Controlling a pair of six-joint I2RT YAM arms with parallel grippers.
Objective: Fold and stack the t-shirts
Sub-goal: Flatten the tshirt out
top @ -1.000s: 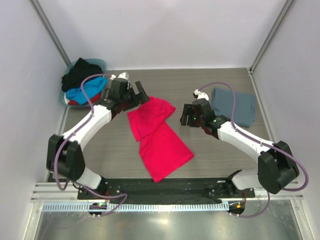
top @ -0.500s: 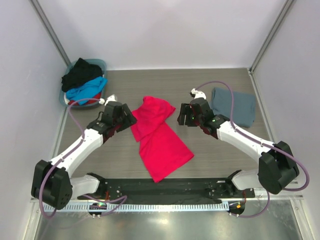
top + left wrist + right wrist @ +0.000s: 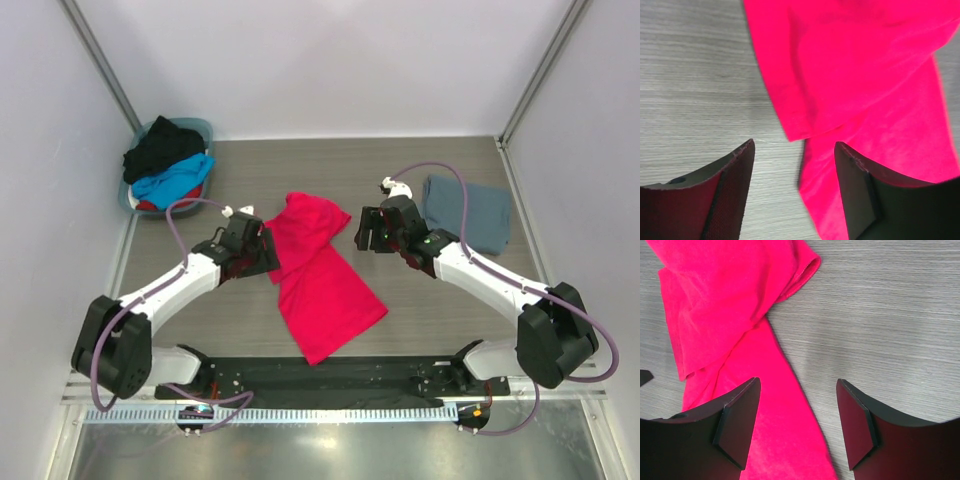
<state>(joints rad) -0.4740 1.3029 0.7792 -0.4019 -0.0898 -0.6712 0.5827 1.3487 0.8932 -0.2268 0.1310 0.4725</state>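
Observation:
A bright red-pink t-shirt [image 3: 322, 275] lies mid-table, partly folded, its upper part doubled over the long lower panel. My left gripper [image 3: 269, 261] hovers open at its left edge. In the left wrist view that gripper [image 3: 795, 175] straddles the shirt's edge [image 3: 855, 75], one finger over bare wood, the other over cloth. My right gripper [image 3: 361, 234] is open beside the shirt's upper right. In the right wrist view it [image 3: 797, 415] spans the right edge of the red-pink shirt [image 3: 725, 305]. A folded slate grey-blue t-shirt [image 3: 466, 215] lies at the right.
A teal basket [image 3: 204, 127] in the back left corner holds a black t-shirt [image 3: 160, 146], a bright blue one [image 3: 180, 181] and a bit of red [image 3: 150, 205]. White walls enclose the wooden table [image 3: 330, 165]. A black base rail [image 3: 320, 372] runs along the near edge.
My left arm has swung from the shirt's top left corner down to its left edge, and its jaws have narrowed somewhat. The right arm has hardly moved. The shirt's upper part shifted slightly.

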